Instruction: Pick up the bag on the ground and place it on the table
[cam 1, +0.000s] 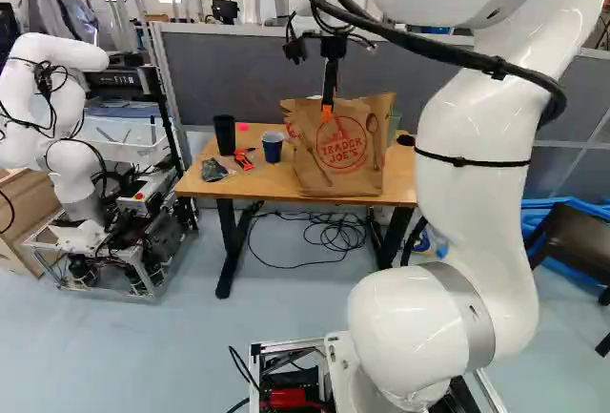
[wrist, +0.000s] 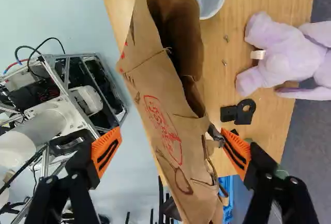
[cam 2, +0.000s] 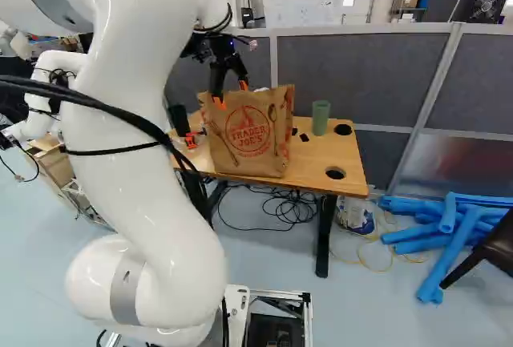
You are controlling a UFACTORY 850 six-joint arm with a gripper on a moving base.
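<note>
Gripper (cam 2: 231, 93) unclenched, its two fingers spread wide apart at the top of the paper bag (cam 2: 250, 135); bag upright before me on the table (cam 2: 351, 155), by the near edge; blue cup (cam 1: 273, 147) to its left; green cup (cam 2: 321, 117) to its right, farther back.

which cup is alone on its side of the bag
The green cup, right of the paper bag in both base views; the black cup and blue cup are left of the bag.

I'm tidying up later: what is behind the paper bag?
Behind the paper bag, a purple plush toy and black bracket show. Whatever lies right against its far foot is hidden by the bag itself.
</note>
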